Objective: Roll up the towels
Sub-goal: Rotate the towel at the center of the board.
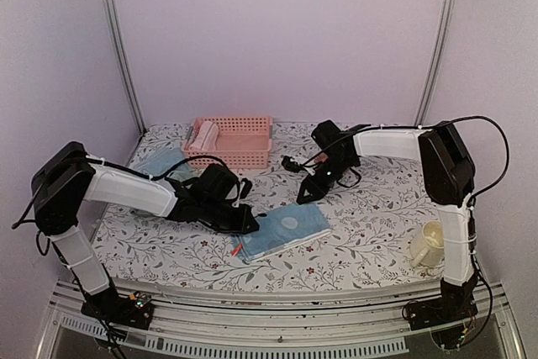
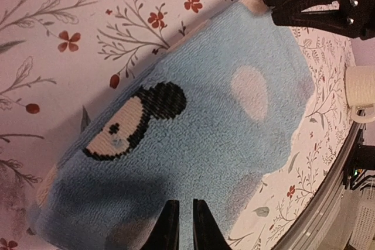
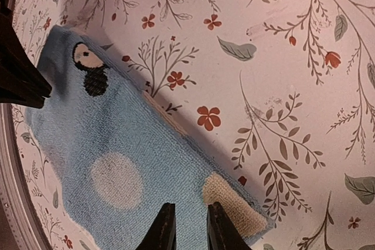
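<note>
The blue towel with pale spots [image 1: 290, 229] lies flat on the floral tablecloth [image 1: 378, 208], near the table's front middle, with a penguin motif [image 2: 137, 121] at its left end. The left gripper [image 2: 186, 203] sits low over the towel's left edge and the right gripper [image 3: 190, 206] over its far right corner; both have their jaws narrow, and I cannot tell whether either pinches the cloth. Farther back, a rolled pink towel [image 1: 203, 134] lies in the left end of the pink basket [image 1: 244, 153], a light blue towel [image 1: 160, 163] lies left of it, and a cream mug [image 1: 427, 247] stands near right.

Spotted blue towel [image 2: 199, 144] on floral cloth [image 2: 64, 4], hand [image 2: 186, 226] fingers nearly together.
</note>
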{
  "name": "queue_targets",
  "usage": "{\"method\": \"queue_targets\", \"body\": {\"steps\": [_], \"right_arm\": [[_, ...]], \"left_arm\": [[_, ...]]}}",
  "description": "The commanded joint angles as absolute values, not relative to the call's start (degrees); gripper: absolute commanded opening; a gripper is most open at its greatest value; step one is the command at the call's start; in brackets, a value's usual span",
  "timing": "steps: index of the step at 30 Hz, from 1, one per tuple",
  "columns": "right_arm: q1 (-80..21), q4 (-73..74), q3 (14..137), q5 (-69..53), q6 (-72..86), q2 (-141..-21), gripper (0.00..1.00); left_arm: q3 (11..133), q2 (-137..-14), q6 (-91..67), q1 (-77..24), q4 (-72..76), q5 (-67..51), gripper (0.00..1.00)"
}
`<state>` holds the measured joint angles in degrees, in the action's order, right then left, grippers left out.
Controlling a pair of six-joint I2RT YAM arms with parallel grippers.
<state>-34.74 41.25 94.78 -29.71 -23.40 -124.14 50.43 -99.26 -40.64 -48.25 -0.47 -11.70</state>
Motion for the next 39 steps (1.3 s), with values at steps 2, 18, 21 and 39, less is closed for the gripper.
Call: {"method": "queue_targets", "body": {"steps": [2,18,21,39], "right_arm": [[-34.0,38.2,93.8,-22.9,-22.6,-128.1,0.22],[-35.8,41.6,75.9,-26.6,-21.6,-119.2,0.20],[-39.3,45.7,73.2,-35.2,-25.5,-116.2,0.21],[-32.6,45.7,74.5,-44.5,-30.1,-105.0,0.28]], "left_arm": [[47.4,-97.3,-40.6,-48.8,-7.9,-11.0,0.10],[55.9,-101.9,-28.7,-38.2,-18.0,-2.8,0.07],[63.0,-104.4,-24.9,-36.8,-20.1,-2.2,0.07],[62.3,-96.8,-30.1,-46.2,-18.8,-8.0,0.10]]}}
